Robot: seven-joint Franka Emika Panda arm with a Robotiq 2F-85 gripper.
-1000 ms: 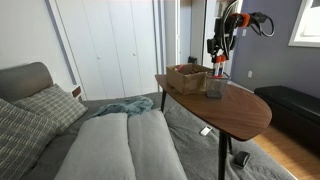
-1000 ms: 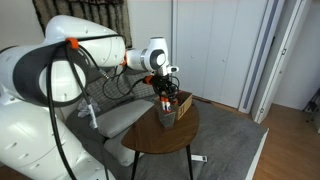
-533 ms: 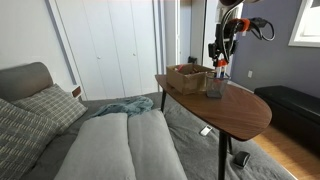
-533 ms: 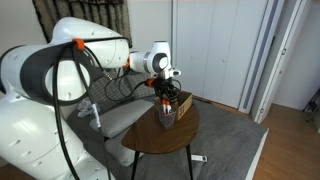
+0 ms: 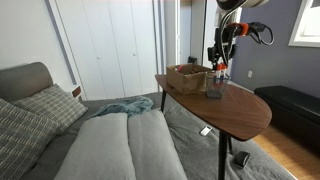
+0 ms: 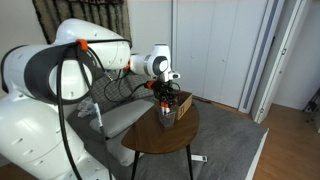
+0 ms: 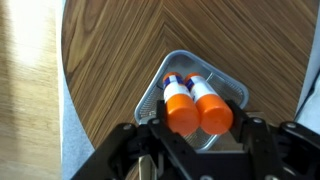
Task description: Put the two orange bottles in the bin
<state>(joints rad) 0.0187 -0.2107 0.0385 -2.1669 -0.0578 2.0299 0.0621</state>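
While bottles (image 7: 197, 108) hang partly inside bin, claw (image 7: 200, 130) grips them.

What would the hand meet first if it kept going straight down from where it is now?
Most likely the bin directly under the two orange bottles, held side by side in the hand. Their orange ends face the wrist camera. Depth is unclear, so the gap cannot be judged.
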